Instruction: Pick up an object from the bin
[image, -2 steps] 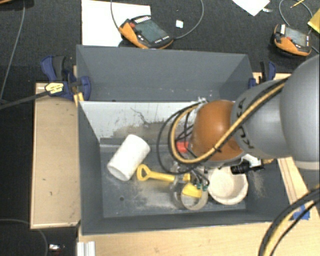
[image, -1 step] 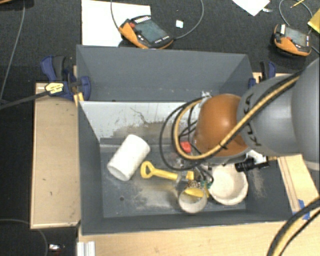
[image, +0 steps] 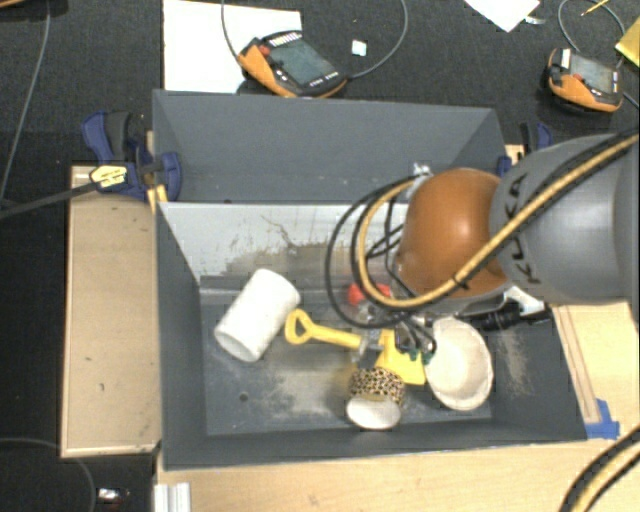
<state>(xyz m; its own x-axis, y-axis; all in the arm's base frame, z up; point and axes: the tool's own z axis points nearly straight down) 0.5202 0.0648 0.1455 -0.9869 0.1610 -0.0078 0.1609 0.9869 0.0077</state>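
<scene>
Yellow shovel (image: 318, 332) blade under pincer (image: 395, 345), leopard-print cup (image: 377, 392) just beside; pincer state unclear.

cylinder (image: 257, 314) left | scoop (image: 318, 333) centre | cup (image: 376, 393) front | bowl (image: 462, 368) right

Arm (image: 575, 225): one, grey, entering from the right, angled down and leftward. Wrist: domed orange cover (image: 450, 235), with black and yellow cables (image: 350, 250) looped round its left side. Gripper (image: 395, 345): beneath the cover, pointing down, partly hidden.
</scene>
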